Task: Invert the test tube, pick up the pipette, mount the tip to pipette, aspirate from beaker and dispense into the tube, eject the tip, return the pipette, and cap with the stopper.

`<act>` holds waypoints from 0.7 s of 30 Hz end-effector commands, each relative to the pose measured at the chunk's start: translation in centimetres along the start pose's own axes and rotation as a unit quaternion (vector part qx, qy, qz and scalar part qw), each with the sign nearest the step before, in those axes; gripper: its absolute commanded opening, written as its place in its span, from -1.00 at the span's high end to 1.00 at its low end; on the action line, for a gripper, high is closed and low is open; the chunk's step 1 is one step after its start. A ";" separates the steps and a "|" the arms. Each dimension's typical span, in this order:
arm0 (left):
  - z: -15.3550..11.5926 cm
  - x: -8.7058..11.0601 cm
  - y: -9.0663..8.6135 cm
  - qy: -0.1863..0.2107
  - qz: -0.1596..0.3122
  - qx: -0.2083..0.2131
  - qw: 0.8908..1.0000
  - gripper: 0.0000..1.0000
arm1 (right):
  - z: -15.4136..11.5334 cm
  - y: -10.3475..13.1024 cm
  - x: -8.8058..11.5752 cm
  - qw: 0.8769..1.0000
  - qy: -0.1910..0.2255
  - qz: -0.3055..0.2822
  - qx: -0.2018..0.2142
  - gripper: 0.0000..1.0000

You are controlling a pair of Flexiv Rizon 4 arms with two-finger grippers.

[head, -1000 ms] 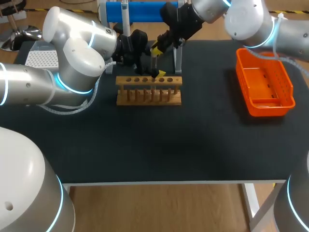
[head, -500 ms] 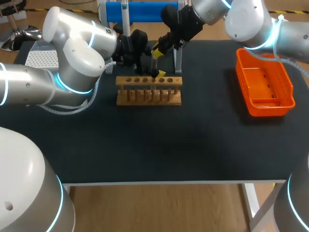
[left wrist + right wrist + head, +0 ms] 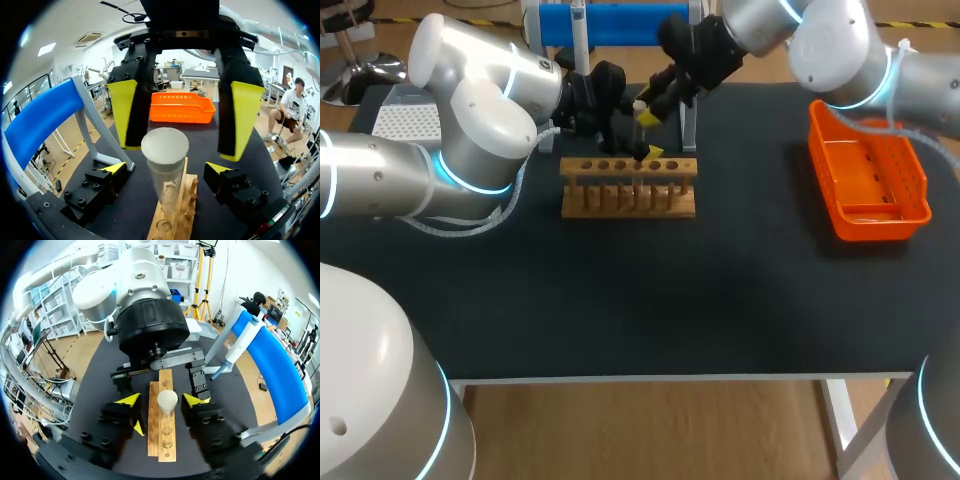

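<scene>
The right fingers point(image 3: 646, 113) are wide open, one each side of the test tube point(image 3: 164, 170), not touching. The left fingers point(image 3: 648, 153), lower, are open round it too. The clear tube stands in the wooden rack point(image 3: 628, 188), white end up, at 12 o'clock on the worktop point(image 3: 650, 290). An orange basket point(image 3: 868, 180) sits at 2 o'clock.

Tube point(image 3: 165, 170) x1, rack point(image 3: 628, 187) x1, orange bin point(image 3: 868, 180) x1, blue stand point(image 3: 610, 22) x1

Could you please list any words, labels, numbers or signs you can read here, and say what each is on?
None can be read: the test tube, the wooden rack, the orange basket and the blue stand show no legible print.
</scene>
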State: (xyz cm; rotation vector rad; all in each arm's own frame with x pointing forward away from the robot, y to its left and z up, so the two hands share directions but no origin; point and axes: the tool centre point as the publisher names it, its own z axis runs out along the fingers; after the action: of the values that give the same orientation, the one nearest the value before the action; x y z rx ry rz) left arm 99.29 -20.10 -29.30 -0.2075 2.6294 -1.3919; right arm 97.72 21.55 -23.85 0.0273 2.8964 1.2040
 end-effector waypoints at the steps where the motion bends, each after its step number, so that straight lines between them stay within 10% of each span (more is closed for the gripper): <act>1: 0.0 -0.1 0.0 0.002 0.000 0.000 1.000 -1.00 | -0.7 -0.8 0.5 1.000 -0.001 -0.005 -0.019 -1.00; 21: 0.0 -0.1 0.0 0.002 0.000 0.000 1.000 -1.00 | -4.3 -2.1 2.4 0.982 0.031 -0.073 -0.169 -1.00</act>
State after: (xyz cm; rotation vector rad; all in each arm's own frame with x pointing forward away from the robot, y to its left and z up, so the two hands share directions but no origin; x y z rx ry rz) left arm 99.29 -20.10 -29.29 -0.2075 2.6293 -1.3921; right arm 95.71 17.71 -22.08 -0.2116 2.7098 1.5549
